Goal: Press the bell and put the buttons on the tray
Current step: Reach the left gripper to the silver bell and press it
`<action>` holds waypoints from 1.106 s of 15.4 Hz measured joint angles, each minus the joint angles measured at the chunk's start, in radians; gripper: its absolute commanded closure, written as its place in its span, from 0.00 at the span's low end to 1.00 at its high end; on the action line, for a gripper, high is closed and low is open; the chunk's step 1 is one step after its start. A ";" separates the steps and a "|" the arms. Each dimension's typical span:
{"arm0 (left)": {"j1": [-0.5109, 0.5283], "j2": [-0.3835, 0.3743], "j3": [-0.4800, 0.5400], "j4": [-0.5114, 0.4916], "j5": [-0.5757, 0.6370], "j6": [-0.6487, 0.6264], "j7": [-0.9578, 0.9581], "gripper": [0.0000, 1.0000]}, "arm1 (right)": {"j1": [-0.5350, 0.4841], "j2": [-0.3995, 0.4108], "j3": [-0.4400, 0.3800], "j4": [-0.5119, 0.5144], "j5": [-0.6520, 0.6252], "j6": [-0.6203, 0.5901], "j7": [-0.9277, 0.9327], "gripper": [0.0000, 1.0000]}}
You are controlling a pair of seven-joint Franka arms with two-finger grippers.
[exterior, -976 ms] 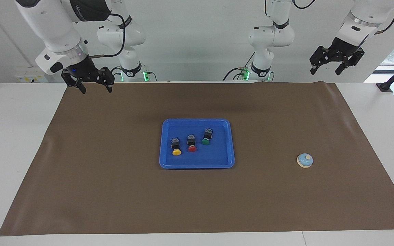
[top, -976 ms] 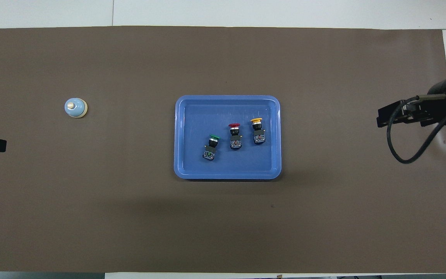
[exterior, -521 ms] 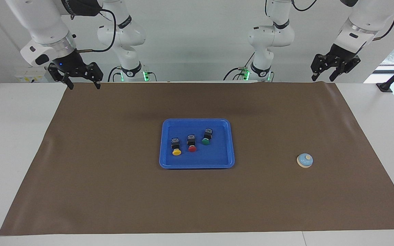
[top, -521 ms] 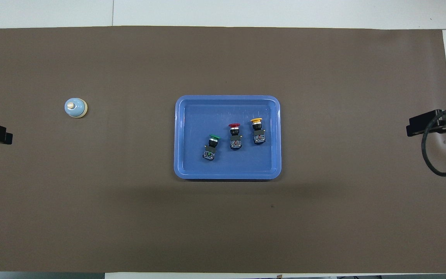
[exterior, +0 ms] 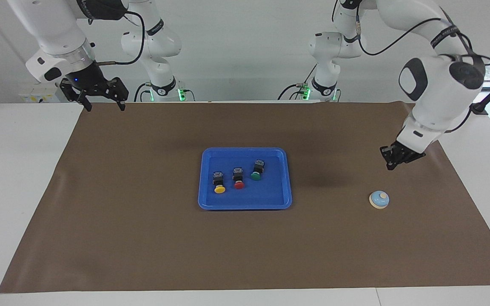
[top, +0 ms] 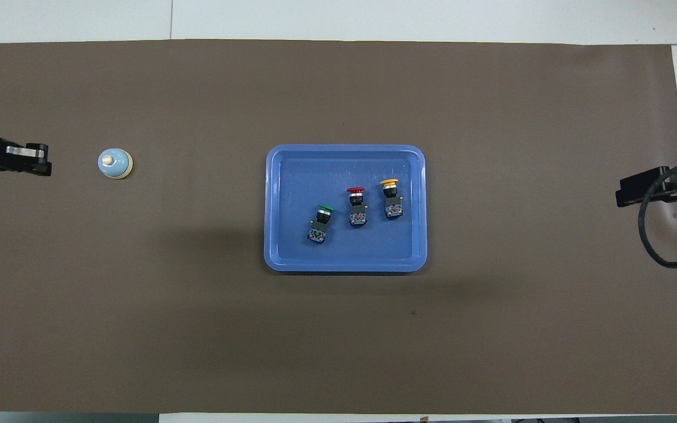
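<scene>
The bell (exterior: 379, 199) (top: 115, 163), light blue with a cream knob, stands on the mat toward the left arm's end of the table. My left gripper (exterior: 389, 165) (top: 44, 167) is shut on nothing and hangs well above the mat beside the bell, apart from it. The blue tray (exterior: 270, 193) (top: 315, 170) lies mid-table. In it lie three buttons: yellow (exterior: 219, 183) (top: 392, 198), red (exterior: 238, 179) (top: 357, 207) and green (exterior: 257, 170) (top: 321, 222). My right gripper (exterior: 102, 106) (top: 623, 194) waits open, raised over the mat's edge at the right arm's end.
A brown mat (exterior: 143, 221) covers most of the white table (exterior: 19, 178). The right arm's black cable (top: 650, 235) loops over the mat's edge. Both arm bases stand along the table's robot side.
My left arm swung down from high by its base to well above the mat beside the bell, and its gripper shut. The right gripper drew back, then held still.
</scene>
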 measured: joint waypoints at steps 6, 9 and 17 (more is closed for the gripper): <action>0.040 0.088 0.010 -0.010 0.000 0.135 0.002 1.00 | 0.000 0.000 0.000 -0.002 0.000 -0.001 0.000 0.00; 0.051 0.088 0.010 -0.043 0.000 0.163 0.002 1.00 | 0.000 0.000 0.000 -0.002 0.000 -0.001 0.000 0.00; 0.052 0.088 0.004 -0.118 0.000 0.218 0.002 1.00 | 0.000 0.000 0.000 -0.002 0.000 -0.001 0.000 0.00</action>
